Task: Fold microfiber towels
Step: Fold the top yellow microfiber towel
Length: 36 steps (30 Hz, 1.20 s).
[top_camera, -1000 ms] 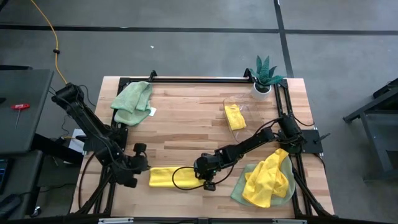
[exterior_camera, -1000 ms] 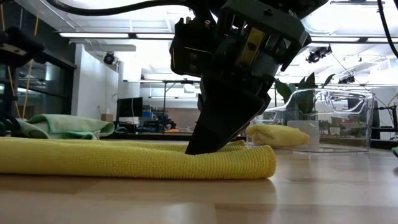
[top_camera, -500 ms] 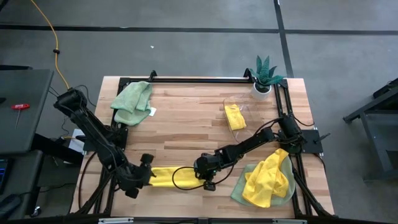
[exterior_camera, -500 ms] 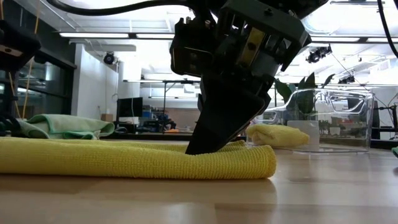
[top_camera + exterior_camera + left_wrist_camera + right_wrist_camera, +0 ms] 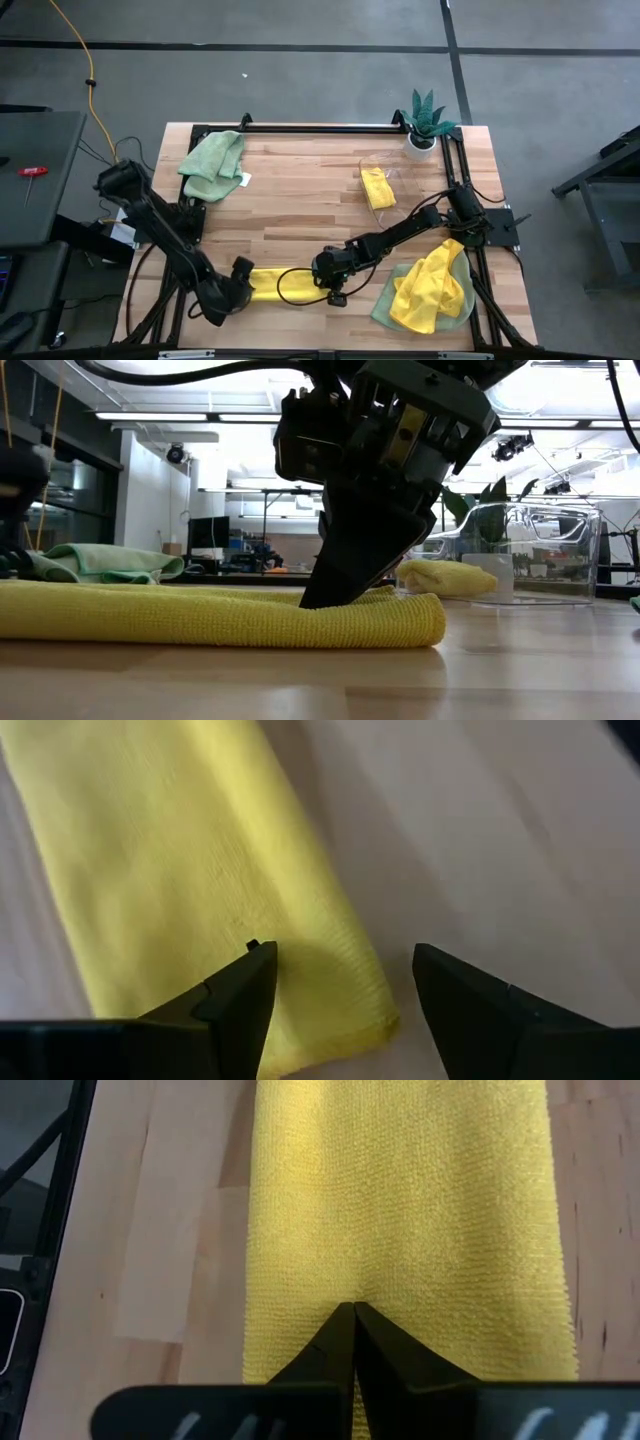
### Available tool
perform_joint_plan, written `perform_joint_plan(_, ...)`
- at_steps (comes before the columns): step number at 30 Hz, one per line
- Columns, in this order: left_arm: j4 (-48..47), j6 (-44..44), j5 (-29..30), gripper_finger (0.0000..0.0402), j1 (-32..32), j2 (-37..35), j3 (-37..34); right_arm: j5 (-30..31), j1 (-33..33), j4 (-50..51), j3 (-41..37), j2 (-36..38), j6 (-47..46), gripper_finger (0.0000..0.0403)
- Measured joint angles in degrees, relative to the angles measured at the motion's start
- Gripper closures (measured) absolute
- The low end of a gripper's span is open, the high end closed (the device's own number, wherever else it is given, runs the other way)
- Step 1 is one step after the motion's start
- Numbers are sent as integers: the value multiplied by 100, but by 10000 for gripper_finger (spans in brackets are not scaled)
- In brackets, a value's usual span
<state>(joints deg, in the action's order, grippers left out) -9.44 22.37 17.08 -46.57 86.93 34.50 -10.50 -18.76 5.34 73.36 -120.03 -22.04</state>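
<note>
**Left claw wide at the strip's tip**

Change at the left claw (image 5: 340, 1005): tight a second ago, spread wide now, and shifted from beside the folded yellow towel (image 5: 285, 283) onto its left end. Fingers straddling that end's corner in the left wrist view, gripping nothing. Probably the approach for a fresh pick-up of that end for the next fold, though not certain from these views.

Right claw (image 5: 352, 1330) unchanged: pinched to a point and pressed down on the towel's right end, pinning it to the tabletop (image 5: 300, 200).

Towel lying near the front edge as a long, narrow, flat strip, doubled over, edges fairly even, nap fine and ribbed. Elsewhere: crumpled green towel (image 5: 213, 165) at the back left, loose yellow towel (image 5: 430, 285) heaped on a green one at the front right, small folded yellow towel (image 5: 378, 187) in a clear bin (image 5: 520, 550) near the potted plant (image 5: 425, 120).
</note>
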Motion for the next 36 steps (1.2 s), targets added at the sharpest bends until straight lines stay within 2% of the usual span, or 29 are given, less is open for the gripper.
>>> perform_joint_plan(5, 22, 372, -28, 186, -118, 336, 20, 2, 0, 2, 0, 0, -17, 403)
perform_joint_plan(12, -151, 489, 12, 215, -181, 370, 33, -2, -2, 4, 0, 0, -11, 403)
perform_joint_plan(16, -183, 482, 131, 263, -159, 417, 39, -2, 0, 7, 0, 0, -5, 403)
perform_joint_plan(23, -254, 516, 407, 387, -122, 438, 26, -4, 0, 11, 0, 0, -27, 403)
perform_joint_plan(26, -266, 809, 356, 389, -107, 409, 17, -81, 0, 14, 0, 0, -63, 403)
perform_joint_plan(32, -426, 1543, -104, 397, -82, -4, -42, -988, 81, 85, -15, 143, -485, 403)
perform_joint_plan(36, -444, 1919, -299, 399, -65, -327, -33, -972, 115, 123, -13, 478, -308, 403)
